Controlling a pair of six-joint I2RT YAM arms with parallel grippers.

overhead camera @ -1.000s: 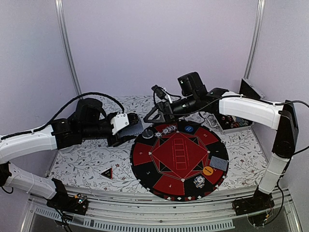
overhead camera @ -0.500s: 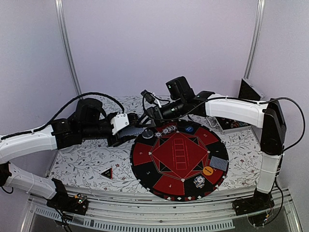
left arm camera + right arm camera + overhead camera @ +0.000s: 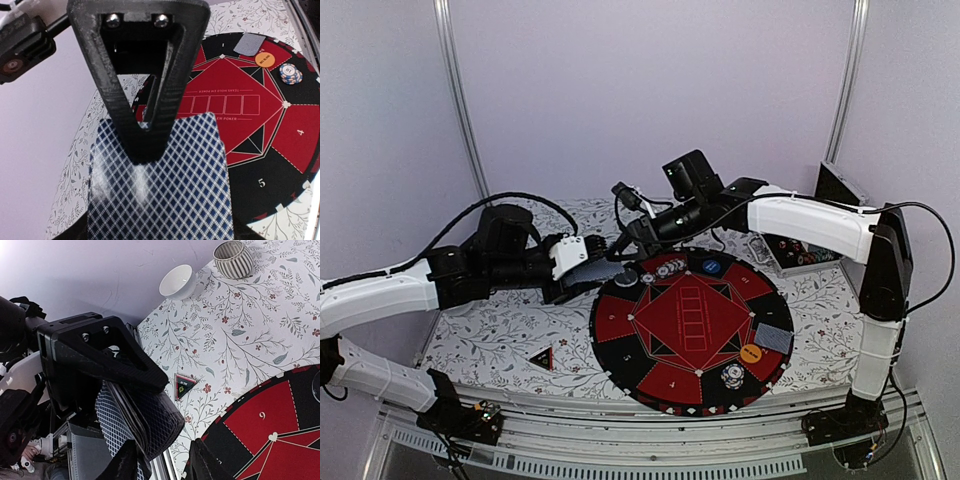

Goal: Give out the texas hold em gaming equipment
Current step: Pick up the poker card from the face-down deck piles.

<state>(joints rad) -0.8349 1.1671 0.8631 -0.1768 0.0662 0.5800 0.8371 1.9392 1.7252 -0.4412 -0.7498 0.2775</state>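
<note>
Deck of cards (image 3: pixel 145 415) is clamped in my left tool (image 3: pixel 147 145), up off the counter (image 3: pixel 500 330) just past the far-left rim of the round mat (image 3: pixel 690 320). Its free end points straight at my right tool (image 3: pixel 162 460), which sits right at that end, fingers set narrow either side of the corner. Honestly can't tell if a card's pinched. I reckon any pull should run along the deck's long axis, away from the left tool.

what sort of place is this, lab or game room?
Probably a lab test cell: plain pale walls with metal posts, a mounting rail along the near edge, and a poker mat staged on a floral tablecloth.
</note>
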